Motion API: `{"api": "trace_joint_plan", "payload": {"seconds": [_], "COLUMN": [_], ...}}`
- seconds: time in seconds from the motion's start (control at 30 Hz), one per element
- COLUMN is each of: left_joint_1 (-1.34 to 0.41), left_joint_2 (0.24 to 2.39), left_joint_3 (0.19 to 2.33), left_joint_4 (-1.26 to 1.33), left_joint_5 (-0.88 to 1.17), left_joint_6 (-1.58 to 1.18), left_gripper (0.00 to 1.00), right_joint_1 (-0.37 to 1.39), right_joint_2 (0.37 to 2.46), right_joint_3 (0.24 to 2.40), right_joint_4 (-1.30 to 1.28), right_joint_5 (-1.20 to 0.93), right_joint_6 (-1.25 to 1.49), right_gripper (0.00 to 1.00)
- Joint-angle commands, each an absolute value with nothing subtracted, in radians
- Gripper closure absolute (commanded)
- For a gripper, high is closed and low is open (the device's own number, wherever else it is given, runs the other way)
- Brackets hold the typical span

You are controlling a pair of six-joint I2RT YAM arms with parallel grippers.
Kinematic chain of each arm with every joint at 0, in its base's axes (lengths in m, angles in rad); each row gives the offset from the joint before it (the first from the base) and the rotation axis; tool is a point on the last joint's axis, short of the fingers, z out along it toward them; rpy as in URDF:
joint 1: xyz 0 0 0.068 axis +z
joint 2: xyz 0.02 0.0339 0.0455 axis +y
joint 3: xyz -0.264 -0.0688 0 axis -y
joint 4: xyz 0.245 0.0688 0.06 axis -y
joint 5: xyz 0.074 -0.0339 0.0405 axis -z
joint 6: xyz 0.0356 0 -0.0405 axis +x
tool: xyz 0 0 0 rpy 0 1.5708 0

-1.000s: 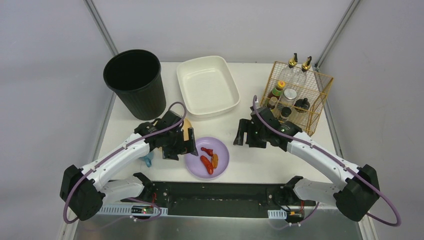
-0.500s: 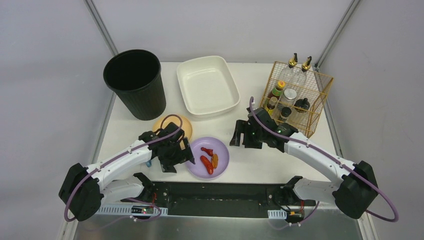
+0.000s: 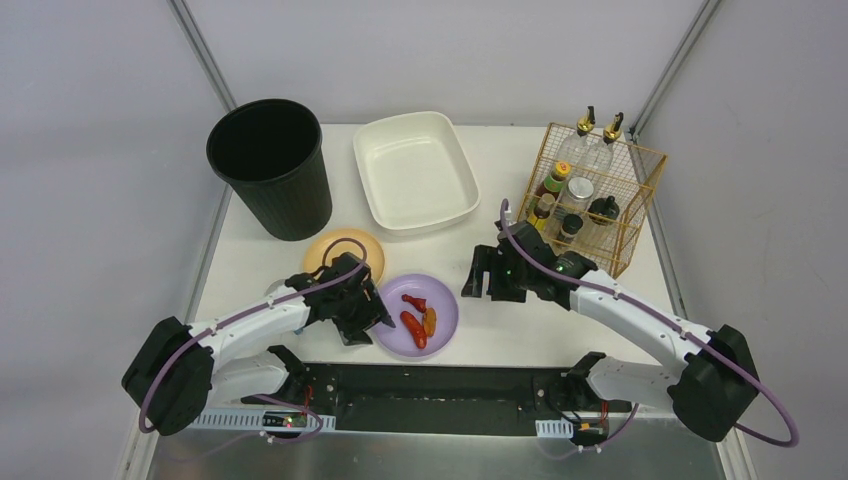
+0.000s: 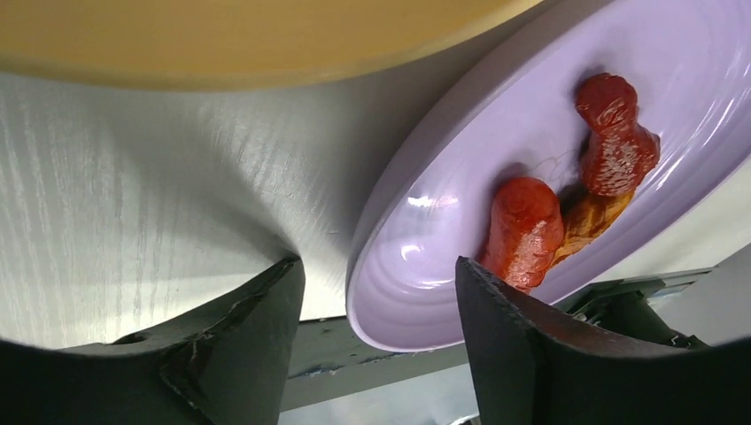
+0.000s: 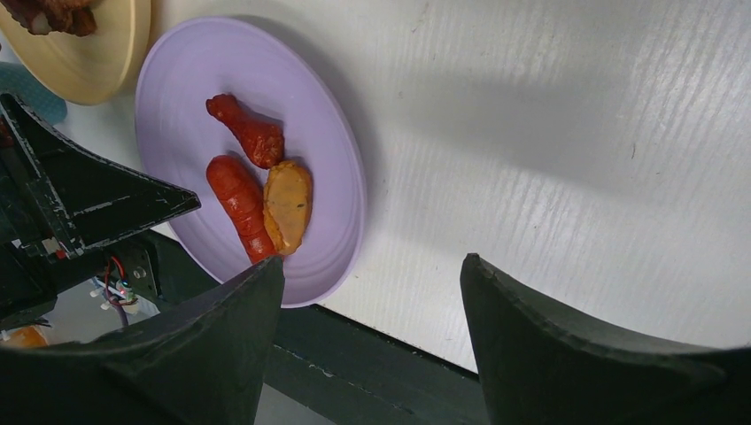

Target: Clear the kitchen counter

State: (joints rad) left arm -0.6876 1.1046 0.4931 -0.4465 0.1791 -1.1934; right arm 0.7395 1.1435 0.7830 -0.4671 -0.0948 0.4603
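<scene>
The white kitchen counter (image 3: 510, 330) holds a purple plate (image 3: 440, 300) near its front edge, with a red sausage, a red chicken drumstick and an orange piece (image 3: 430, 321) on it. A yellow plate (image 3: 335, 247) sits just behind it. My left gripper (image 3: 374, 318) is open at the purple plate's left rim; in the left wrist view its jaws (image 4: 376, 266) straddle that rim (image 4: 372, 230) without closing on it. My right gripper (image 3: 484, 277) is open and empty, above the bare counter to the right of the plate (image 5: 177, 106).
A black bin (image 3: 270, 165) stands at the back left, a white basin (image 3: 372, 165) at the back middle, and a gold wire rack (image 3: 630, 215) with several bottles at the right. A black rail (image 3: 430, 385) runs along the front edge. A teal object (image 5: 27, 96) lies beside the yellow plate (image 5: 89, 62).
My left gripper has moved off most of the yellow plate, which now shows more fully, down to the purple plate's left rim. My right gripper has shifted only slightly.
</scene>
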Motion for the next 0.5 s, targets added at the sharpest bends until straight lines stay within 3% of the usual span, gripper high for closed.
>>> {"api": "trace_joint_plan", "payload": {"seconds": [0.0, 0.47], "left_joint_1": [-0.692, -0.692], "left_joint_2": [1.121, 1.087], "left_joint_3": [0.442, 0.400], "left_joint_4": [-0.415, -0.410], "left_joint_5": [0.104, 0.068], "left_joint_6": [-1.226, -1.222], "left_gripper": [0.38, 0.87], "right_joint_1": [0.746, 0.746], "right_joint_2": [1.120, 1.138], "right_joint_3": [0.772, 0.770], "right_joint_4": [-0.439, -0.427], "right_joint_5": [-0.104, -0.106], "right_joint_6": [0.471, 0.465], "right_gripper": [0.24, 0.24]}}
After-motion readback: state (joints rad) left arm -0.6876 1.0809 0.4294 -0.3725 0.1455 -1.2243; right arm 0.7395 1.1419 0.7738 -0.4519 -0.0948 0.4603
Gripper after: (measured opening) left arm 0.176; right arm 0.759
